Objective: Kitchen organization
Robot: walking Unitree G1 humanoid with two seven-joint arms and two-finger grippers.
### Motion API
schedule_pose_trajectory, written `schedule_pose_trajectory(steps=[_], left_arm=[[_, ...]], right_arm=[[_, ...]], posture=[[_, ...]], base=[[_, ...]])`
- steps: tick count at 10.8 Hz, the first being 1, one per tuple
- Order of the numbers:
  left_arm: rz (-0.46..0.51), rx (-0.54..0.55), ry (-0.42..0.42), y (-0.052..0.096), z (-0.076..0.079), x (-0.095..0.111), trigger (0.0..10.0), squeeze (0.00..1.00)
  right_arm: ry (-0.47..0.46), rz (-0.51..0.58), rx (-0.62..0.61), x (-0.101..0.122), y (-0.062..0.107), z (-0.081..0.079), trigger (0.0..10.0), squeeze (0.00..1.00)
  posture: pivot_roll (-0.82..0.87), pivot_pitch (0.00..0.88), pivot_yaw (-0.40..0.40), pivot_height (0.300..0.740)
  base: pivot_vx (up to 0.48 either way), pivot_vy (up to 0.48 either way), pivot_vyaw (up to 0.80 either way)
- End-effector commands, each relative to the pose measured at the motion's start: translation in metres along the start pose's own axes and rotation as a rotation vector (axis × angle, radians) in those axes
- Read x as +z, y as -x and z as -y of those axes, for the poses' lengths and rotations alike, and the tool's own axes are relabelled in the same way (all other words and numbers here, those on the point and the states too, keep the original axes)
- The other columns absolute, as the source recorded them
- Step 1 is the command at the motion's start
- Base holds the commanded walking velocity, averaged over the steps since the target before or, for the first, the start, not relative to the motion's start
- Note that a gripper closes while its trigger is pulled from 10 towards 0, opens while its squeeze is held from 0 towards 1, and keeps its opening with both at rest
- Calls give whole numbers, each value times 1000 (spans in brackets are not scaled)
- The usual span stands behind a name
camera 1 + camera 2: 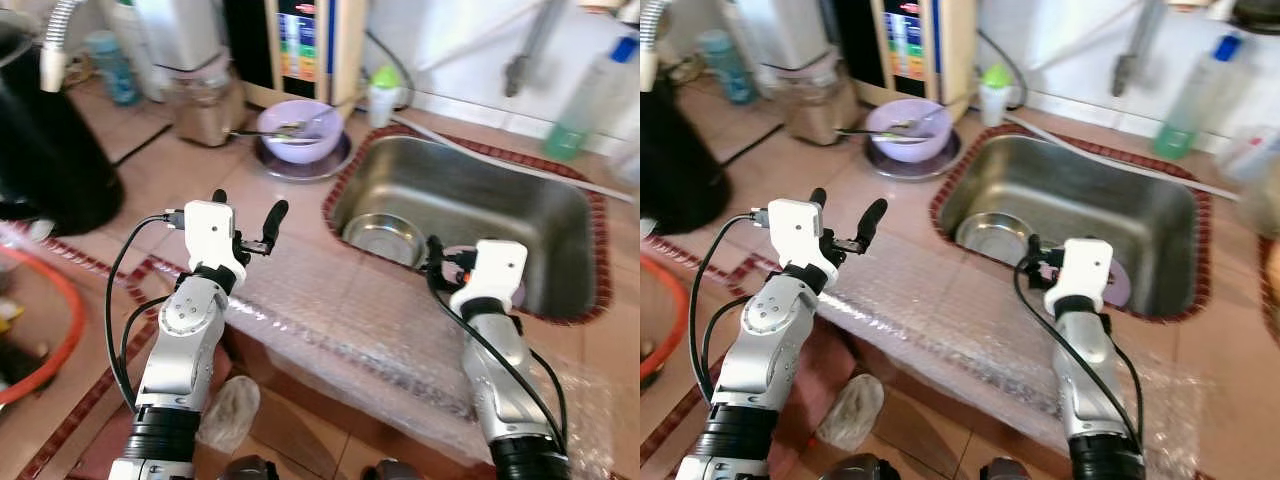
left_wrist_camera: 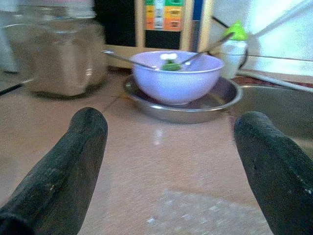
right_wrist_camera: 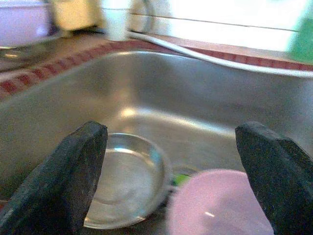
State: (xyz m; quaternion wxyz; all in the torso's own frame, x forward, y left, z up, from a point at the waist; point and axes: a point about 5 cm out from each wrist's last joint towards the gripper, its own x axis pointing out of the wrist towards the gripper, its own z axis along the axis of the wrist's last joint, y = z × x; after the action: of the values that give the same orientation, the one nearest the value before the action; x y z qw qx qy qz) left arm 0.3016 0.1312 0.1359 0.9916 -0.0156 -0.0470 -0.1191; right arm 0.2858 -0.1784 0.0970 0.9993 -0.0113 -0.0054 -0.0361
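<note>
while the left pincer (image 1: 247, 219) hovers open above the tan tiled surface (image 1: 300, 230), the lilac bowl with spoons (image 1: 298, 131) sits on a steel plate (image 1: 305, 160) just beyond it. right pincer (image 3: 171, 171), fingers spread, hangs over the steel sink (image 1: 470, 200), above a round steel dish (image 1: 385, 238) and a pink plate (image 3: 220, 205).

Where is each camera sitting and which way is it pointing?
Left and right eye views: on the head, looking forward and down at the counter and sink; both silver arms show, left gripper open, right gripper at the sink's edge.
Left wrist view: along its open fingers toward the purple bowl on a metal plate.
Right wrist view: along its open fingers into the sink, at a steel bowl and pink dish.
Shared: the bowl also appears in the head views.
</note>
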Motion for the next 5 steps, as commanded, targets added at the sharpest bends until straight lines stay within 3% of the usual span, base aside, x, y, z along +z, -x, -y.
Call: schedule_pose_trajectory(steps=[1,3,5], left_arm=[[17,5,-5,1,0,3,10000,0],[19,2,-5,0,2,4,10000,0],[15,-5,-4,0,4,2,10000,0]], right_arm=[[-7,9,10,4,-1,-2,10000,0],[-11,7,11,4,-1,-3,10000,0],[-15,6,14,5,-1,-4,10000,0]], posture=[[-42,0,31,740],[-45,0,31,740],[-46,0,32,740]], base=[[0,0,0],[0,0,0],[0,0,-541]])
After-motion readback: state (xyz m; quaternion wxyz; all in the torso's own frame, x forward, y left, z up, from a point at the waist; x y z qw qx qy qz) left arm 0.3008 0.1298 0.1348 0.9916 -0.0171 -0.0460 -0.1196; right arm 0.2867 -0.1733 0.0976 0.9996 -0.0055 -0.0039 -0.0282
